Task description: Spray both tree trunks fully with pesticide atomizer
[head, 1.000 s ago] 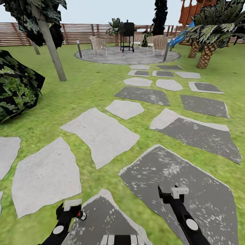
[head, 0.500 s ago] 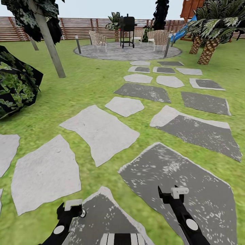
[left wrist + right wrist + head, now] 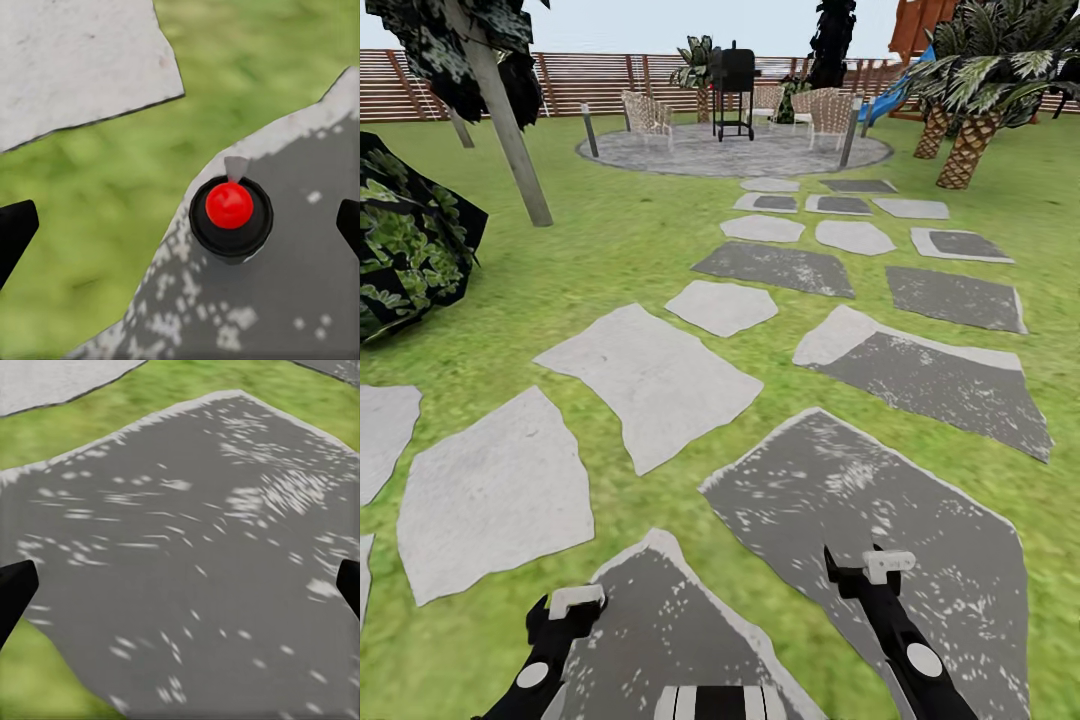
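- Left hand (image 3: 572,612): fingers spread wide, gripping nothing, low over the edge of a dark paving stone (image 3: 660,620).
- Left wrist view: small black round thing with a red top (image 3: 229,206) sits on that stone's edge, right beside the grass (image 3: 90,202), between the fingertips but nearer the right one. Probably the pesticide atomizer seen from above; can't confirm.
- Right hand (image 3: 865,570): also wide open and empty, over the next dark stone (image 3: 187,570).
- One thick grey leaning tree trunk (image 3: 510,130) stands far off on the left of the lawn (image 3: 610,240). Second tree not identified.
- Risks:
  - Straight-down approach on a round cap: fingers could close on the top and slip off, or knock it over.
  - The stone's lip against the grass could let it tip or roll.
  - Base drift while lowering could worsen the centring.
  - Grabbing with the nozzle direction unknown means spray misses the trunk later.
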